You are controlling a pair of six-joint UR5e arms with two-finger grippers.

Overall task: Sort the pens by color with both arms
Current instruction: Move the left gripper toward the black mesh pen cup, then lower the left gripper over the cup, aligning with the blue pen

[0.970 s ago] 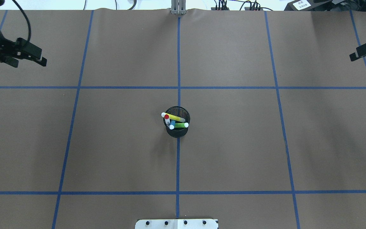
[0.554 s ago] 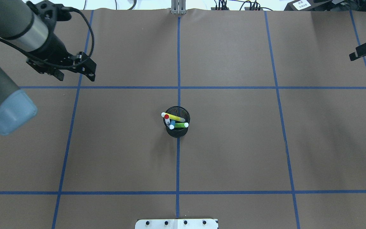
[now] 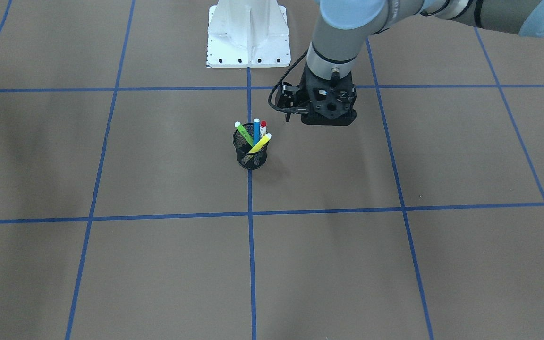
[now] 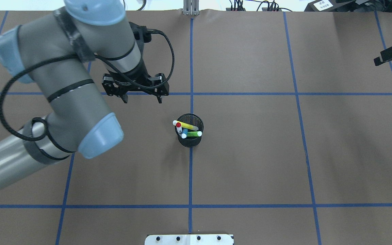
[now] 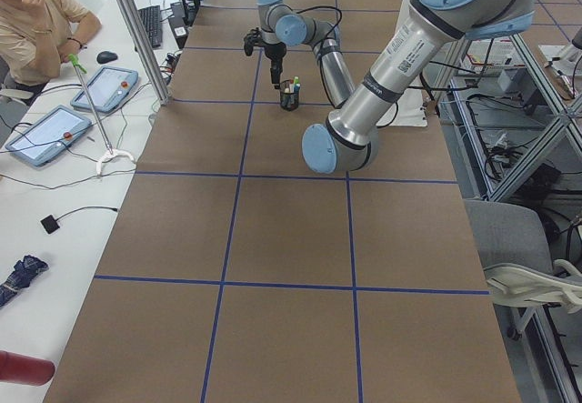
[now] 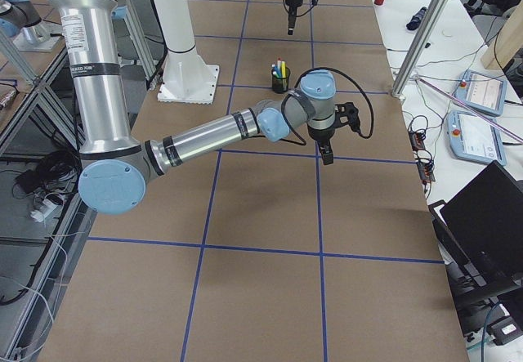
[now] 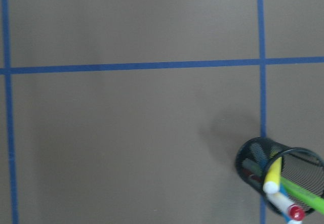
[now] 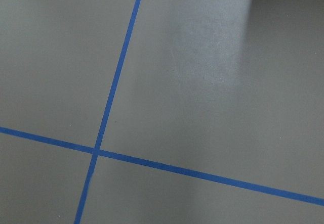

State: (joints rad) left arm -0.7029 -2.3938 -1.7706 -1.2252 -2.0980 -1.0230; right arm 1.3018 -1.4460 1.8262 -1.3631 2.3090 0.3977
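Observation:
Four pens stand in a black mesh cup [image 4: 190, 140] at the table's centre: yellow [image 4: 186, 125], red-capped [image 4: 178, 125], blue [image 4: 184, 133] and green [image 4: 193, 134]. From the front they show as green [image 3: 242, 131], blue [image 3: 256, 128], red [image 3: 263, 127] and yellow [image 3: 261, 142]. My left gripper [image 4: 142, 99] hangs open and holds nothing, just beyond and to the left of the cup. Its wrist view has the cup [image 7: 253, 159] at the lower right. My right gripper [image 4: 391, 56] stays at the far right edge, seen side-on, and is open.
Blue tape lines divide the brown table into squares. The white pedestal base [image 3: 247, 33] stands at the robot's side. A person [image 5: 36, 21] sits at a side desk with tablets [image 5: 102, 87]. A laptop [image 6: 490, 223] lies on the same desk.
My left arm has swung in from the far left towards the centre, bringing its open gripper close to the cup. The right gripper and the pens have not moved.

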